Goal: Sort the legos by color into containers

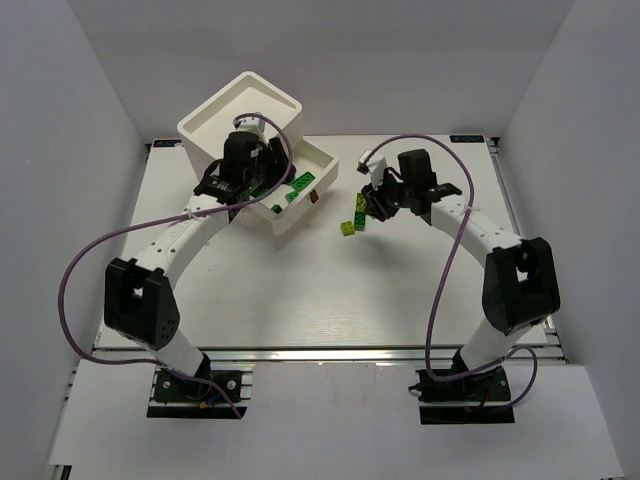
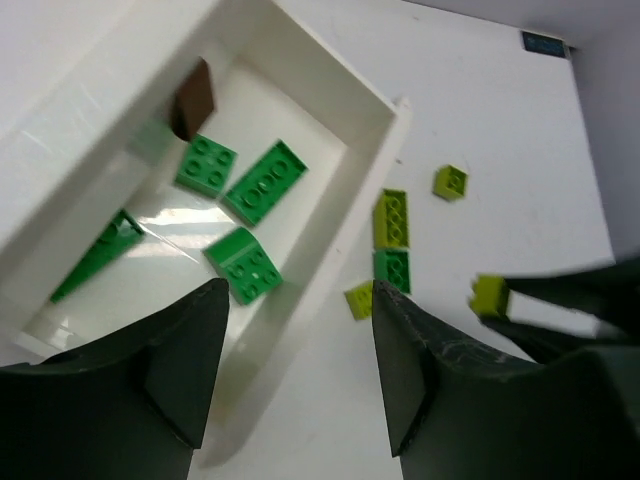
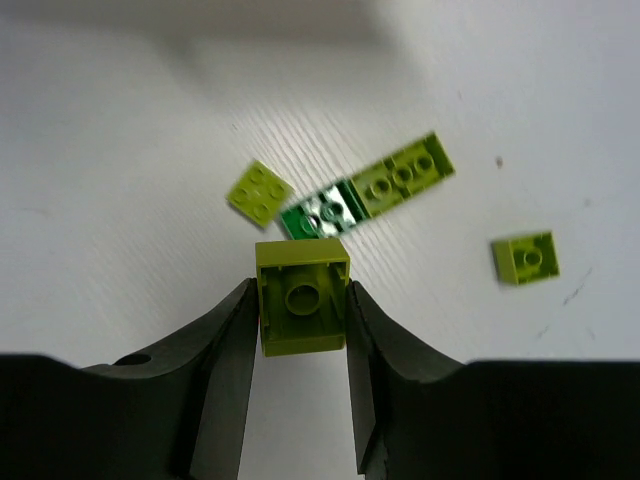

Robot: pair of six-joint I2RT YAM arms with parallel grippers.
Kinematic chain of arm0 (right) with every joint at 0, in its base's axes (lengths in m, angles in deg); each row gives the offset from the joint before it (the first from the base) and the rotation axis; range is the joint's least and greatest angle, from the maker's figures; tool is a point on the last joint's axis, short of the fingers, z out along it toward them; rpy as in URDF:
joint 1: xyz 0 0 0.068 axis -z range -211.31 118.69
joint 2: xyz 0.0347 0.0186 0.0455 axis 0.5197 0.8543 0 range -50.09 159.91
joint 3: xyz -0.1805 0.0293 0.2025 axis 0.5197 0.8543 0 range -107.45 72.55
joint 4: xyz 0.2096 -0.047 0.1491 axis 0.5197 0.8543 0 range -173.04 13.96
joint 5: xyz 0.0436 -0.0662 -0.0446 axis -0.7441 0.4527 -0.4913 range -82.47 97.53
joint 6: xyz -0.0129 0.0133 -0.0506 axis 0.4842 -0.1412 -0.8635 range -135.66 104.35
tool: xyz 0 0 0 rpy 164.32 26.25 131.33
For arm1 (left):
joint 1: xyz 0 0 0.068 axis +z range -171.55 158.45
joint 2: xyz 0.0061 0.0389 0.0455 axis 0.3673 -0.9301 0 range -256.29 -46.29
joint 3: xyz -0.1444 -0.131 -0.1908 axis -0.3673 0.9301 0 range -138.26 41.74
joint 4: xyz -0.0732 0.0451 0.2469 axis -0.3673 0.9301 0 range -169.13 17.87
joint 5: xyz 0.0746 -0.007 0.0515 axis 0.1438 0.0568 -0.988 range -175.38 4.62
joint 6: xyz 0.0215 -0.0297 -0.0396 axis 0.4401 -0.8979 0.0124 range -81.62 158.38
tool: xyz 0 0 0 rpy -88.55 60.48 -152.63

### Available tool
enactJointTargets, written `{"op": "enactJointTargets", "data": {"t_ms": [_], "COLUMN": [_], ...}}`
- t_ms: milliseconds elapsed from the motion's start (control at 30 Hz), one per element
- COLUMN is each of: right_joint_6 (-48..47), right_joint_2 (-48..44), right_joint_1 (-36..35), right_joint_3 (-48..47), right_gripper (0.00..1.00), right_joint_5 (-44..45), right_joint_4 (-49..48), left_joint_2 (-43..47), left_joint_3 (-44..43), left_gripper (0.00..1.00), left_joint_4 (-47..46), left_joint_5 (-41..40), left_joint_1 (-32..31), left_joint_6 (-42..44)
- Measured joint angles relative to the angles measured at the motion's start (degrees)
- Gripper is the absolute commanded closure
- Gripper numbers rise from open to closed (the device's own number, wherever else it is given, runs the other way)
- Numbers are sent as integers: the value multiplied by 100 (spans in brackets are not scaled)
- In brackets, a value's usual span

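Observation:
A white drawer point(image 2: 345, 205) stands pulled out of the white container unit point(image 1: 240, 110). It holds several bright green legos point(image 2: 264, 181) and has a brown pull tab point(image 2: 193, 100). My left gripper point(image 2: 300, 300) hovers open over the drawer's near rim, nothing between its fingers. On the table beside the drawer lie yellow-green legos point(image 2: 392, 217) and one green lego point(image 2: 392, 268). My right gripper point(image 3: 303, 300) is shut on a yellow-green lego point(image 3: 303, 295), held above that loose group point(image 3: 405, 173). No purple lego shows.
White walls enclose the white table point(image 1: 300, 290). The unit sits tilted at the back left, its drawer point(image 1: 325, 170) pointing toward the loose legos point(image 1: 347, 228). Purple cables loop from both arms.

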Motion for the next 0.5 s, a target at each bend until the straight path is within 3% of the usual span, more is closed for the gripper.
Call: {"op": "enactJointTargets", "data": {"t_ms": [300, 433, 467, 500], "right_joint_6": [413, 400, 393, 391], "right_joint_2": [1204, 1808, 1897, 1967], "right_joint_1": [186, 197, 210, 214], "right_joint_3": [-684, -1010, -1029, -1047], "right_gripper": [99, 75, 67, 53], "right_joint_5": [1300, 1646, 1690, 1727], "right_joint_4": [901, 1169, 1211, 1263], "left_joint_2": [1696, 2312, 2444, 2544], "left_joint_3": [1445, 1939, 2055, 2144], "left_gripper": [25, 24, 23, 23], "left_joint_4": [-763, -892, -892, -890], "left_joint_5": [1117, 1185, 1182, 1178], "left_joint_1": [-15, -17, -17, -17], "left_joint_6": [-81, -243, -280, -313]}}
